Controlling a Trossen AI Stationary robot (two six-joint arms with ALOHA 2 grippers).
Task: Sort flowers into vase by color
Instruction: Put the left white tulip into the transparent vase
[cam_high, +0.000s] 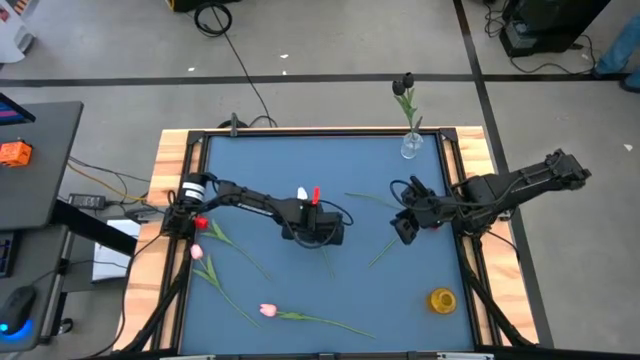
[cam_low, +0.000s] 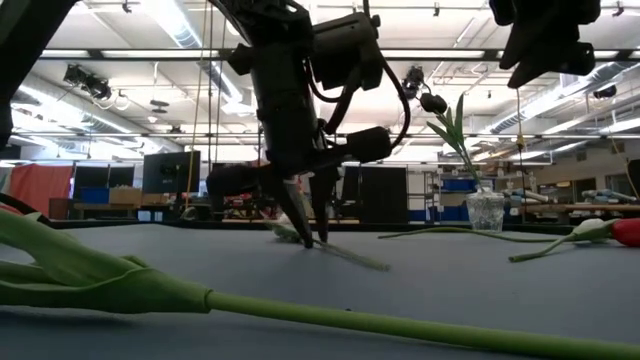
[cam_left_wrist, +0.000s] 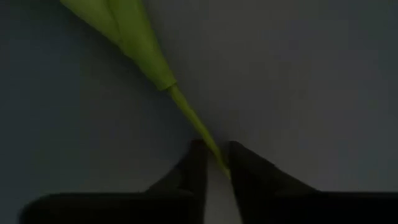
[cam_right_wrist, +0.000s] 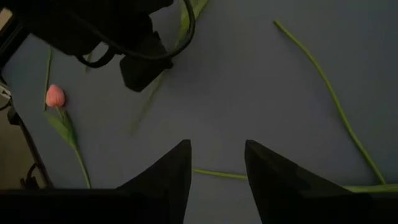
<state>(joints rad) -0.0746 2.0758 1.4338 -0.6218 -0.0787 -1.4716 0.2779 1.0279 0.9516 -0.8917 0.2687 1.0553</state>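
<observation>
Green, thin and springy, the stem (cam_left_wrist: 198, 126) sits between the closing fingers of my left claw (cam_left_wrist: 216, 163) mid-table, below its leaves; right claw (cam_right_wrist: 216, 163) hangs open near the right edge.

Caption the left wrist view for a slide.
Left gripper closing around a green tulip stem against the blue table.

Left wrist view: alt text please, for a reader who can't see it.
The left pincer is closing its two dark fingers on a thin green flower stem, low over the blue table. The stem widens into folded green leaves.
</observation>
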